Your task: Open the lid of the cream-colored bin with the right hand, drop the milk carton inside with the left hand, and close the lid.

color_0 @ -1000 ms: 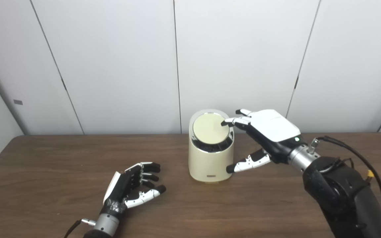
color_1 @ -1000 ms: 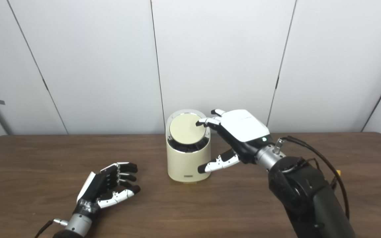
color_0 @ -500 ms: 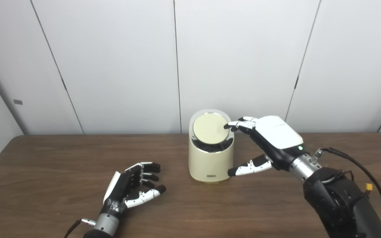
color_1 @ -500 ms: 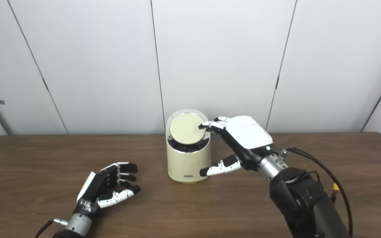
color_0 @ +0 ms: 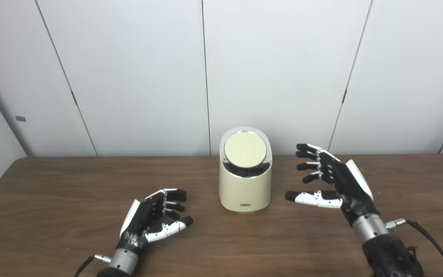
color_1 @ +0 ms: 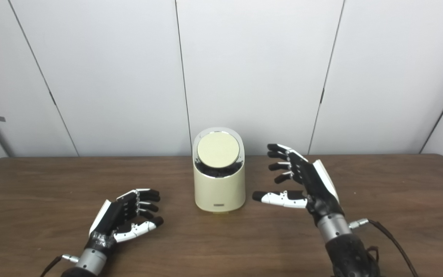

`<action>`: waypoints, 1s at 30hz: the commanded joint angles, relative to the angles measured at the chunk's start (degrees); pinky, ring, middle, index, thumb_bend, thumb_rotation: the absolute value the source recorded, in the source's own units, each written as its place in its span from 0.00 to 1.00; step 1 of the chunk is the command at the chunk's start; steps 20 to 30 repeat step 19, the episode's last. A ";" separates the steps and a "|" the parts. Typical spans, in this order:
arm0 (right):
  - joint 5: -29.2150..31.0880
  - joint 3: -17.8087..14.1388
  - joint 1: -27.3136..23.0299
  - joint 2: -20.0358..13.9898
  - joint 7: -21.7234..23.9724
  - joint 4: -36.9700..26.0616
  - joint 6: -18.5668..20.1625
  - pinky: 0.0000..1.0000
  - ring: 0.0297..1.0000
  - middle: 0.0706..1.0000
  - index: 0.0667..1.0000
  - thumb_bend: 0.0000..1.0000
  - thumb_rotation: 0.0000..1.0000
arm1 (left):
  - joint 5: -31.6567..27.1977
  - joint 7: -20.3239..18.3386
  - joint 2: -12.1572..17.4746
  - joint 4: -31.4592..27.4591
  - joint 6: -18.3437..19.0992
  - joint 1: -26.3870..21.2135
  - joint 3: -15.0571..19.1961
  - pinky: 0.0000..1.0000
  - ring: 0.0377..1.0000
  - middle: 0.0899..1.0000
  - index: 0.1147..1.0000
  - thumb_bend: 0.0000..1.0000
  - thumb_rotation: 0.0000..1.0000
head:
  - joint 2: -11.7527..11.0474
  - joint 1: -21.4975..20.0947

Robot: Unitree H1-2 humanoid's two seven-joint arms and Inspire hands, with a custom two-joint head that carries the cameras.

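Bearing a small, seemingly unreadable label (color_0: 245, 205), the bin (color_0: 245, 188) stands shut.

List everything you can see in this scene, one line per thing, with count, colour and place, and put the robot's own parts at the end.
bin: one, cream with a chrome rim, upright at the middle of the table near its far edge.
lid: one, cream disc, closed on top of the bin, tilted toward the camera.
table: one, dark brown wood, filling the lower half of the view.
wall panels: several, white with dark seams, behind the table.
milk carton: none in view.
left hand: one, black and white, low over the table to the left of the bin, fingers apart, holding nothing.
right hand: one, black and white, to the right of the bin and clear of it, palm facing the bin, fingers spread, holding nothing.
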 commanded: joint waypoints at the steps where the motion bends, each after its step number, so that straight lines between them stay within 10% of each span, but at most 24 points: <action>1: 2.43 -0.26 -0.38 -0.37 -1.67 0.15 -2.60 0.60 0.71 0.80 0.83 0.73 0.23 | -0.59 -0.73 0.59 -0.43 -1.63 -0.42 -0.11 0.56 0.61 0.67 0.67 0.73 0.14 | 0.08 -0.15; 13: 10.08 0.67 2.55 -2.62 -3.96 12.58 -20.11 0.61 0.75 0.83 0.85 0.78 0.24 | -2.07 -2.18 0.62 -1.07 -3.39 -0.23 0.00 0.55 0.60 0.66 0.67 0.73 0.14 | 0.12 -0.71; 30: 11.59 1.50 3.72 -3.01 -3.96 13.23 -21.93 0.64 0.80 0.87 0.88 0.81 0.25 | -2.89 -2.72 0.44 -2.29 -3.43 0.19 0.06 0.57 0.61 0.67 0.68 0.73 0.17 | 0.39 -0.74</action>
